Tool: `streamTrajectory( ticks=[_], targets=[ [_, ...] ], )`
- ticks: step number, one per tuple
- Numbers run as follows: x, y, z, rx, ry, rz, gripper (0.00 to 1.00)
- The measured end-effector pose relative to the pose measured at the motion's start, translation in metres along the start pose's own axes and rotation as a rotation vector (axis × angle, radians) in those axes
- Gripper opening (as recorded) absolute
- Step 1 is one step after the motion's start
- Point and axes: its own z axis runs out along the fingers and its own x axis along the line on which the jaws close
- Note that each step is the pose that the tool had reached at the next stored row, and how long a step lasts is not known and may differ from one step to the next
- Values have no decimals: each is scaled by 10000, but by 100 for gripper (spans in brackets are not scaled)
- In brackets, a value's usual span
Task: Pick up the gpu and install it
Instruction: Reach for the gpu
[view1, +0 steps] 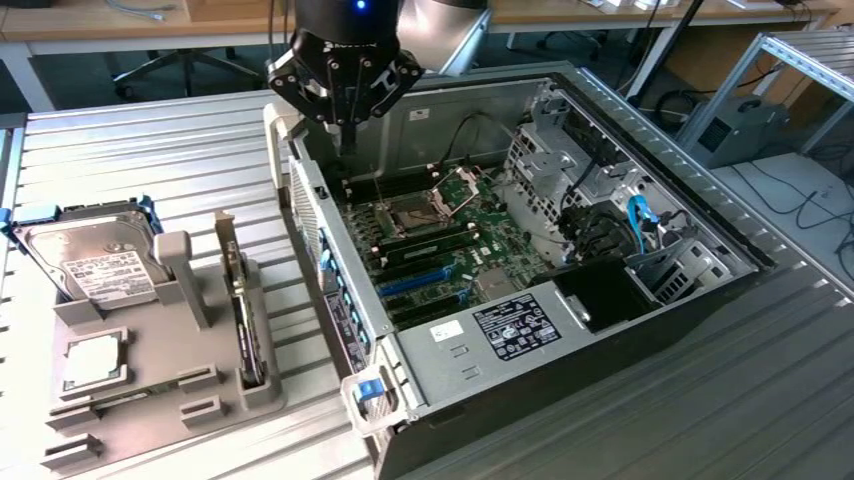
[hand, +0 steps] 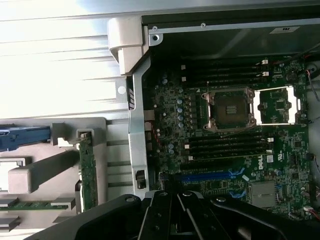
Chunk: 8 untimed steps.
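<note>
The gpu (view1: 242, 318) is a slim black card standing on edge in a slot of the grey holder (view1: 160, 385), with its silver bracket at the far end. It rests there untouched. In the wrist view the gpu (hand: 88, 172) shows as a thin green-edged strip beside the case wall. My gripper (view1: 347, 148) hangs shut and empty over the far corner of the open computer case (view1: 721, 230), to the exterior view's right of the card and well apart from it. The gripper's black linkage (hand: 175, 217) sits above the motherboard (hand: 225, 150), near its blue expansion slot (hand: 210, 176).
The holder also carries a silver hard drive (view1: 94, 262) in a blue caddy and a square CPU chip (view1: 91, 362). The motherboard's CPU socket (view1: 407, 215) stands open. Cables and drive cages (view1: 587, 190) crowd the case's right side. All of it stands on a ribbed metal table (view1: 147, 150).
</note>
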Motion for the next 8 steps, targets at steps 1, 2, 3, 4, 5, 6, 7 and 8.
streamTrajectory(
  ticks=[1, 2, 3, 4, 5, 6, 7, 8],
  targets=[
    [13, -1, 0, -1, 0, 0, 11],
    [22, -2, -1, 0, 0, 0, 11],
    [31, -3, -1, 0, 0, 0, 11],
    [38, -3, -1, 0, 0, 0, 11],
    [44, -3, -1, 0, 0, 0, 11],
    [51, -4, -1, 0, 0, 0, 11],
    [61, -5, -2, 0, 0, -1, 11],
    [70, -5, -2, 0, 0, -1, 11]
  ],
)
